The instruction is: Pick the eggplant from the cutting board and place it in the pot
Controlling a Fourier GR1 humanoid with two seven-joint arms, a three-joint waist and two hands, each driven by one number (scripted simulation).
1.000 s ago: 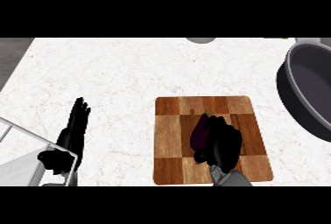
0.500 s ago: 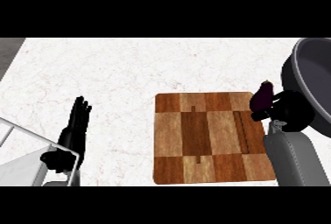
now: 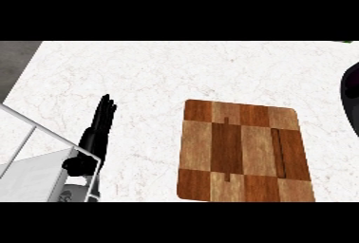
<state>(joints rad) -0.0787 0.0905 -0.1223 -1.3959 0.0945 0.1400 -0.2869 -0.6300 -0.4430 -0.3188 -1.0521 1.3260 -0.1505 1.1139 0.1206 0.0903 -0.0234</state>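
gone from view since half second ago: right hand and eggplant. cutting board (image 3: 242, 152) bare. dark shape (image 3: 351, 95) right of board, unidentifiable. left hand (image 3: 97, 130) left of board, fingers straight, resting. likely transport/placing step; next: release over pot.

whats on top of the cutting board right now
Nothing shows on the cutting board; its wood surface is bare, with no eggplant and no hand over it. The left hand rests open on the counter beside it. The board's near edge is cut off by the view.

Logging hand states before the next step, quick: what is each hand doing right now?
Left hand: open, fingers straight, holding nothing, resting left of the cutting board.
Right hand: not in view, so its state cannot be told.
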